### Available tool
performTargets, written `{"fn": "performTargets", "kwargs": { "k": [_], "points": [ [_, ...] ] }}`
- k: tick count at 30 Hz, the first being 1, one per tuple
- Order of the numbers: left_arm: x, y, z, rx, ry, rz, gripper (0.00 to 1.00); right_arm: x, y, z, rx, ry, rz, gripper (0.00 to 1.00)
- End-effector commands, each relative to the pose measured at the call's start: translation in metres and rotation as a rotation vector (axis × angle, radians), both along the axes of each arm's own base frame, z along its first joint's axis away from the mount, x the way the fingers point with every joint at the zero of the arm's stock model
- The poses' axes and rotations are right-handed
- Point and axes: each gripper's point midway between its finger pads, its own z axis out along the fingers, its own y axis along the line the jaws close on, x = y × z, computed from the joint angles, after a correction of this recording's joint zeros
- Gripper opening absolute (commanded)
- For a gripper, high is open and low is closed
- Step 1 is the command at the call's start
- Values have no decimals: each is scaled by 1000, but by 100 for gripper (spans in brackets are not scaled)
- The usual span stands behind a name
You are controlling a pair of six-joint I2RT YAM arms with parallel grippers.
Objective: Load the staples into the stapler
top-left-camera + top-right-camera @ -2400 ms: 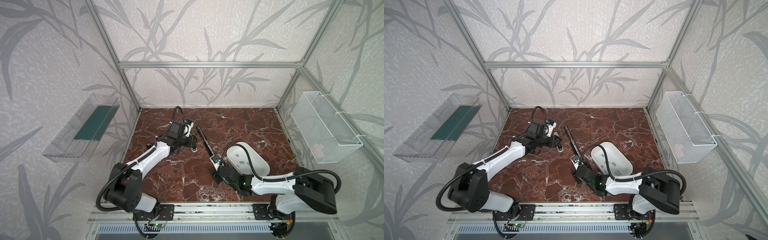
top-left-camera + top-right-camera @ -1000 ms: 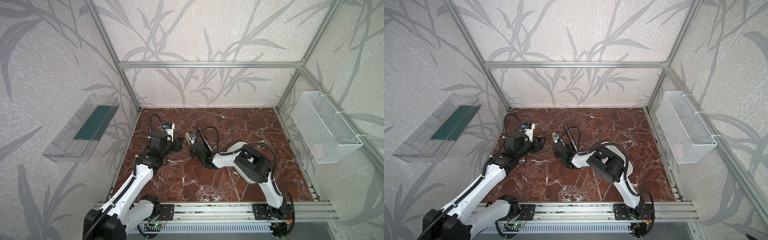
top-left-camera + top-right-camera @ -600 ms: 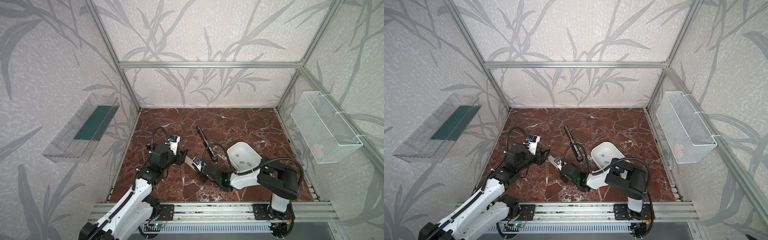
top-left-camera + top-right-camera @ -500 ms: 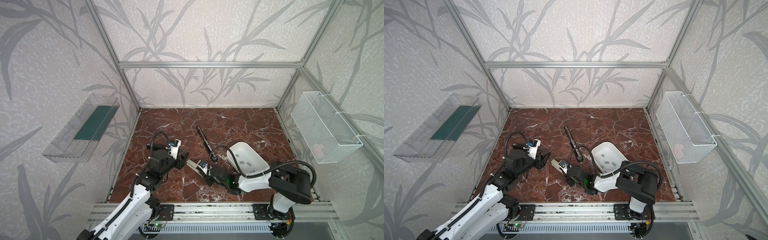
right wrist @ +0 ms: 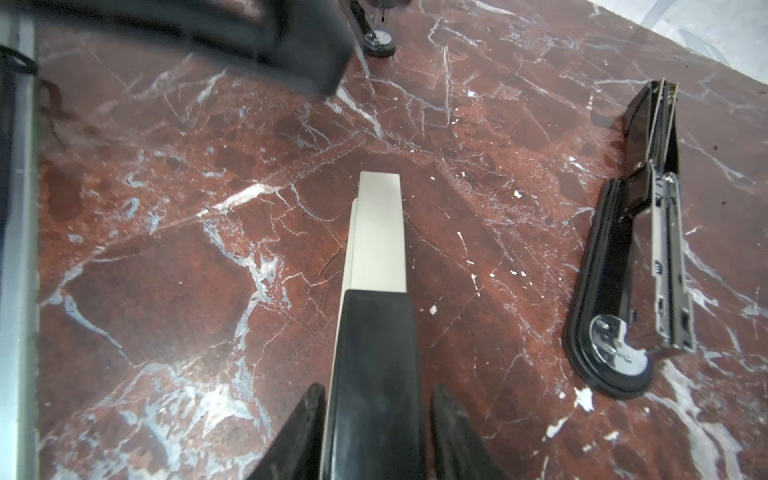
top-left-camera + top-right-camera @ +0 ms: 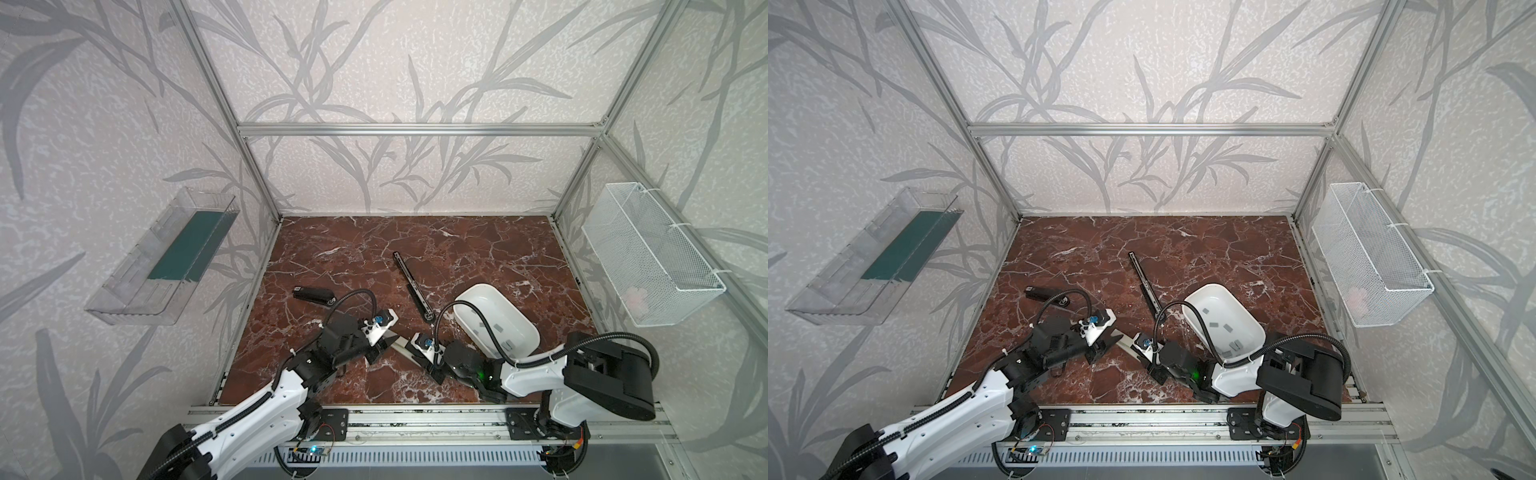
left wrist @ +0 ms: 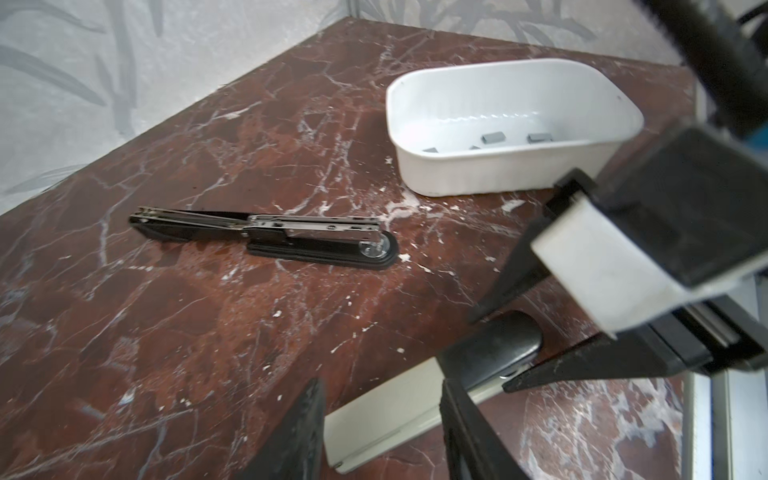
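The staples lie loose in a white tub, right of centre in the lower half of both top views. Left of it, on the marble bench, lies a white-and-black stapler. The right pincer straddles its black end, fingers slightly clear on both sides. The left pincer brackets its white end; whether it grips cannot be told. An opened black stapler lies just above them.

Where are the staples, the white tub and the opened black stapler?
staples [image 7: 492,138], left wrist view, one grey strip
white tub [image 7: 478,170], left wrist view, front wall
opened black stapler [image 7: 316,226], left wrist view, metal rail
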Motion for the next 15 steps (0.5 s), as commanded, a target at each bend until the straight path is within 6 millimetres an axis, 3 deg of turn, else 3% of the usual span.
{"fn": "performTargets", "kwargs": {
  "k": [1,7,15],
  "points": [
    [-3,-14,11,59,-113,-107,47,-5,-6,14,58,-22,6,47],
    [-15,-29,4,111,-155,-223,43,-20,-24,14,105,-17,20,47],
    [-27,-45,1,135,-231,-324,41,-26,-29,11,126,-28,33,45]
  ]
}}
